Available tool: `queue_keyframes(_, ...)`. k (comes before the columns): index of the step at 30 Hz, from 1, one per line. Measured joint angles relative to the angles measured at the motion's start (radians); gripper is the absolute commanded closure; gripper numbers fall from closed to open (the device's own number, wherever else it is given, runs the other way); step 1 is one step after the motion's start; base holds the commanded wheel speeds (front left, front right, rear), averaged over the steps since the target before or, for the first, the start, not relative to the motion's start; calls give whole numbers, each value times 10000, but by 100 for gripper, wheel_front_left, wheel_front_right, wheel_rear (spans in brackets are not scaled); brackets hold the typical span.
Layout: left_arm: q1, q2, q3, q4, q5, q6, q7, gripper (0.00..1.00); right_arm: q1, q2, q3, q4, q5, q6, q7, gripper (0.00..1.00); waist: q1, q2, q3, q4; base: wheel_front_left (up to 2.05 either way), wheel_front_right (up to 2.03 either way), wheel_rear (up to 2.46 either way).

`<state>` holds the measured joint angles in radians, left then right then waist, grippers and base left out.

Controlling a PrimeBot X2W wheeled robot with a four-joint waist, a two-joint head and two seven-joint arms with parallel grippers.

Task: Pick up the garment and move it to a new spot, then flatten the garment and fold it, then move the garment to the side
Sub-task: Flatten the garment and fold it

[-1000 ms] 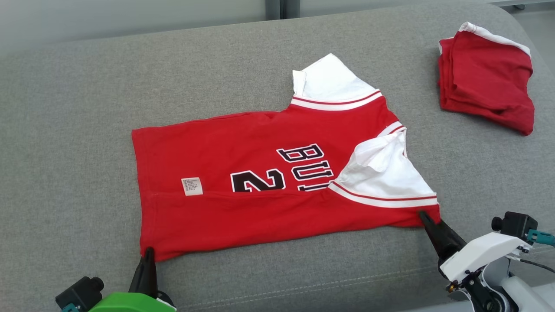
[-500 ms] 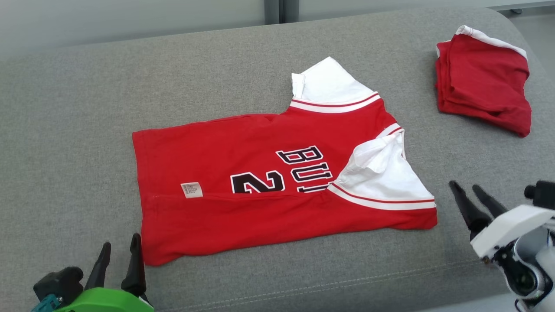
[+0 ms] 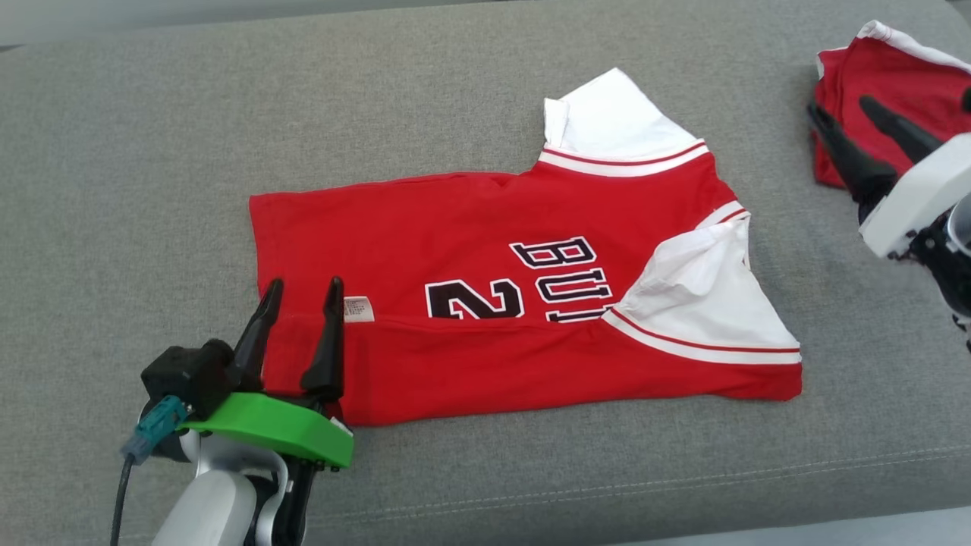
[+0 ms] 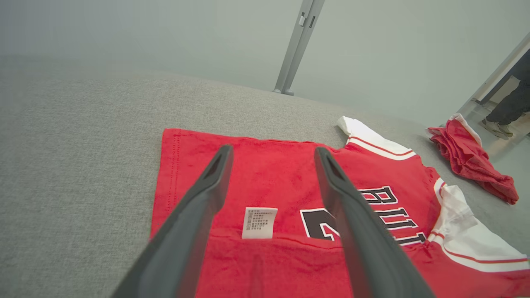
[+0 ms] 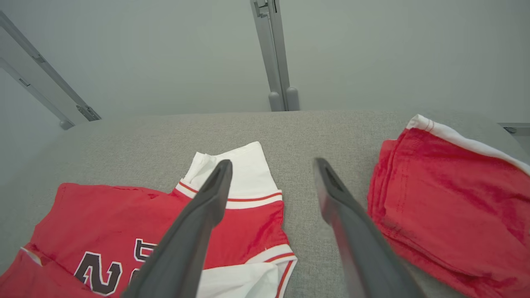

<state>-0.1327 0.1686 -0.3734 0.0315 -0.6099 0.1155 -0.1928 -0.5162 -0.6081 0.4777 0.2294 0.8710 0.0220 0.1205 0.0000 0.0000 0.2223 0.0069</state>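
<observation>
over the grey cushion [image 3: 152, 152] our left gripper [image 3: 303, 284] and right gripper [image 3: 838, 106] hang spread, empty, and the jersey [image 3: 470, 227] looks limp, light, so we'd pinch far hem corner and sleeve.

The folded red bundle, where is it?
In the head view the folded red bundle lies at the far right of the grey cushion, apart from the jersey, partly behind the right gripper.

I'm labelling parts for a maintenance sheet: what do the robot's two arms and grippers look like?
The left gripper has two long, dark, tapering fingers on a bright green bracket, with a black camera block, a teal plug and dark cable, on a pale forearm. The right gripper has matching fingers on a white housing.
</observation>
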Motion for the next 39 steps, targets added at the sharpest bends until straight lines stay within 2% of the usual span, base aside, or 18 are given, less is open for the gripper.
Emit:
queue_keyframes(6, -722, -407, -451, -431, 211, 0, 161, 0, -1781, -31, 25, 629, -109, -61, 1060, 0, 0, 0, 738, 440, 0, 0, 0)
queue_keyframes(17, -1978, -913, -940, -1250, 550, -12, 69, 0, -3523, -247, 257, 1925, -378, -144, 2483, 0, 0, 0, 1910, 1600, 0, 0, 0)
queue_keyframes(25, -2459, -1049, -1166, -1400, 617, -21, 36, 0, -4179, -148, 558, 2591, -702, -134, 2918, 0, 0, 0, 2652, 2287, 0, 0, 0)
queue_keyframes(31, -2629, -1152, -1216, -1350, 616, -27, -75, 0, -4518, -75, 708, 3177, -890, 0, 2987, 0, 0, 0, 3152, 2778, 0, 0, 0)
queue_keyframes(39, -2635, -1181, -1183, -1141, 610, -27, -198, 0, -5020, 23, 767, 3873, -1185, 40, 2932, 0, 1, 0, 3496, 3148, 0, 0, 0)
